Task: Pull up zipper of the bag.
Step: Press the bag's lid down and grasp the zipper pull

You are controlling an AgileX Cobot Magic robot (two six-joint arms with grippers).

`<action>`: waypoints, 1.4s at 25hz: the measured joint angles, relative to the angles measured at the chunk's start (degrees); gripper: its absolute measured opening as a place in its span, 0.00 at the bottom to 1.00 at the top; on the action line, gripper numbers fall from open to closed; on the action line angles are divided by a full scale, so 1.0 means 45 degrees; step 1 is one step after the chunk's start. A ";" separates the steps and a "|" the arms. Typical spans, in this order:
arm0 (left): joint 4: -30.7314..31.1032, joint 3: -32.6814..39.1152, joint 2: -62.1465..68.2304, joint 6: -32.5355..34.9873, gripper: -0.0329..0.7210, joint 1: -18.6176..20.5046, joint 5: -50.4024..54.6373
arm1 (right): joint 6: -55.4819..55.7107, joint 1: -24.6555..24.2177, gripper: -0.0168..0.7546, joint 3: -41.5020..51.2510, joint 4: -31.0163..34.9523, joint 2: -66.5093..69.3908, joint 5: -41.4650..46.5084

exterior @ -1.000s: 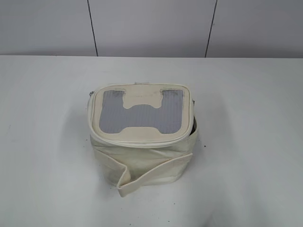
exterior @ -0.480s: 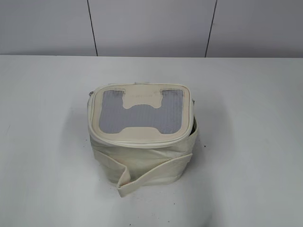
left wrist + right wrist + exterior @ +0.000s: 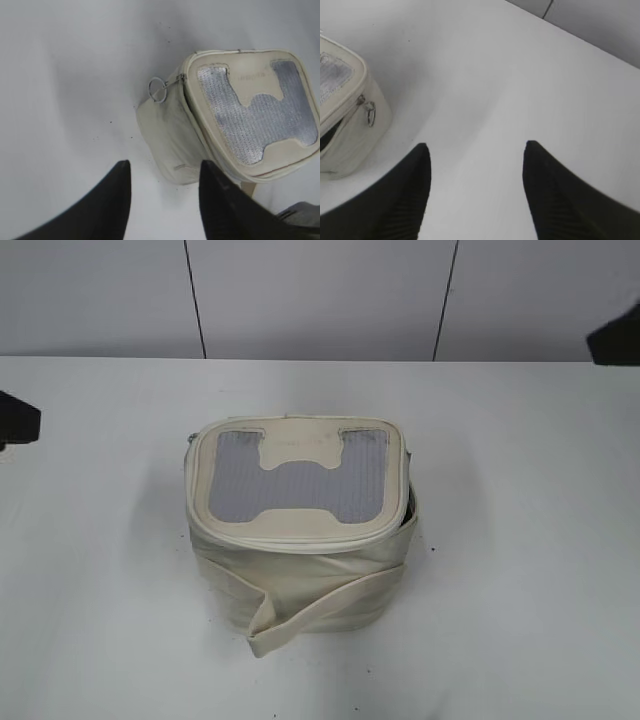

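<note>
The cream-white boxy bag (image 3: 300, 560) stands mid-table, its grey mesh top (image 3: 298, 478) with the H-shaped patch facing up and a fabric flap (image 3: 320, 615) on its front. The zipper track runs round the lid rim; a dark gap shows at the right side (image 3: 411, 508). One silver pull with a ring tab (image 3: 158, 90) hangs at the bag's left corner. Another pull (image 3: 369, 112) hangs at the right side. My left gripper (image 3: 164, 167) is open and empty, near the bag's side. My right gripper (image 3: 476, 148) is open and empty over bare table, right of the bag.
The white table (image 3: 520, 540) stretches round the bag, with a grey panelled wall (image 3: 320, 295) behind. Dark arm parts enter the exterior view at the left edge (image 3: 15, 420) and the upper right edge (image 3: 618, 340).
Both arms have come into the exterior view at its left and right edges. The bag has not moved.
</note>
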 joint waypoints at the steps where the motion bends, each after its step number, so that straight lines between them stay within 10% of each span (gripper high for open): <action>1: -0.0142 -0.0179 0.0387 0.0543 0.51 0.0000 0.0112 | -0.0544 0.0000 0.62 -0.0536 0.0256 0.0696 0.0192; 15: -0.2288 -0.0929 0.3588 0.6551 0.51 -0.0321 0.0239 | -0.5418 0.1496 0.58 -1.0398 0.3808 0.8992 0.6230; 24: -0.2228 -0.2012 0.5908 0.6727 0.51 -0.1372 0.0029 | -0.5465 0.3470 0.58 -1.5370 0.4470 1.3032 0.7434; 35: -0.2285 -0.3530 0.6961 0.5647 0.51 -0.1372 0.0159 | -0.5465 0.3740 0.58 -1.5868 0.5390 1.4805 0.7496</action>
